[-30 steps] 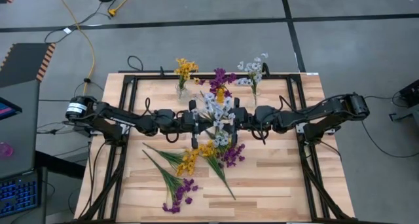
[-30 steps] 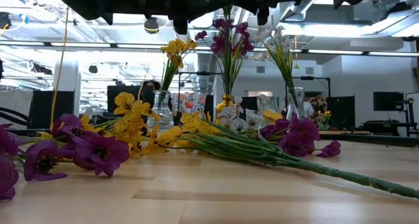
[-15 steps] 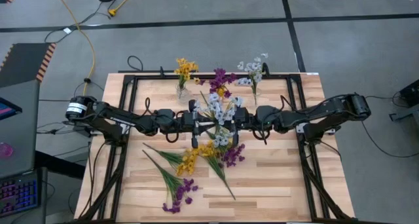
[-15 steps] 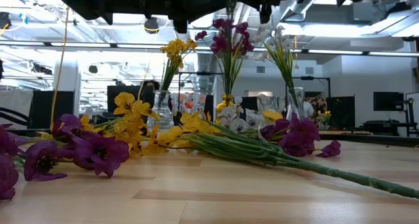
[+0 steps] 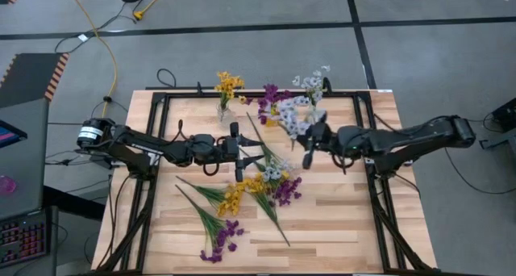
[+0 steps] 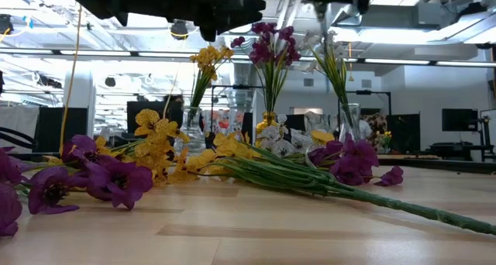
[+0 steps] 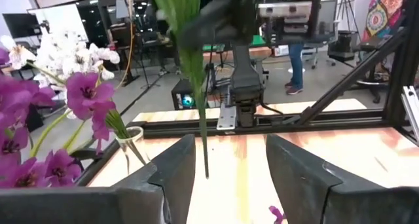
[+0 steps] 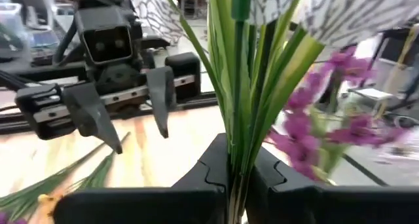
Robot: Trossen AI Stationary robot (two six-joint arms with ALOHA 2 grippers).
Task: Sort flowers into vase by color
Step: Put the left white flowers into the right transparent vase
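In the high view the right gripper sits right of middle, pinched tight on a pale flower. The left gripper sits left of middle, fingers apart and holding nothing, with bare table between the two. Three vases line the top edge. More flowers lie lower middle. Only the right wrist view shows the stems squeezed between the fingers.
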